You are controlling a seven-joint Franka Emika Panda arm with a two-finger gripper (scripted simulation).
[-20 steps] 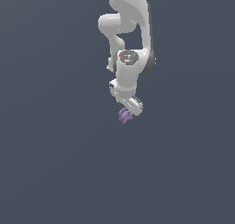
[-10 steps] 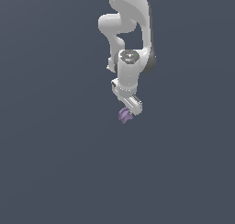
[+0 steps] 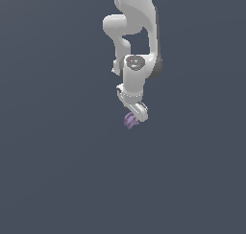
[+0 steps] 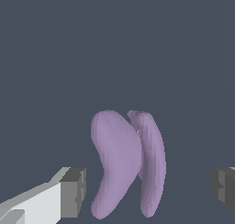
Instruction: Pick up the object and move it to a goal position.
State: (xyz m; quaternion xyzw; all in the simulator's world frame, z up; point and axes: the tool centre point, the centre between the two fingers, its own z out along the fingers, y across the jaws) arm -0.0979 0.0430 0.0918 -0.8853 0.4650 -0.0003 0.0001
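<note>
The object (image 3: 129, 121) is a small purple lump with curved lobes, lying on the dark grey floor just under the white arm's hand. In the wrist view the object (image 4: 126, 163) shows as two curved purple lobes side by side. My gripper (image 3: 136, 116) is lowered over it and open. Its grey fingertips (image 4: 73, 193) stand on either side of the lobes, with a gap between each pad and the purple surface. The other fingertip (image 4: 223, 187) is farther from the object than the first one.
The white Panda arm (image 3: 134, 31) reaches down from the top of the exterior view. A flat, uniform dark grey floor (image 3: 57, 170) lies all around, with no other object in view.
The hand has shifted only very slightly over the object. The object has stayed where it was, and the fingers remain apart.
</note>
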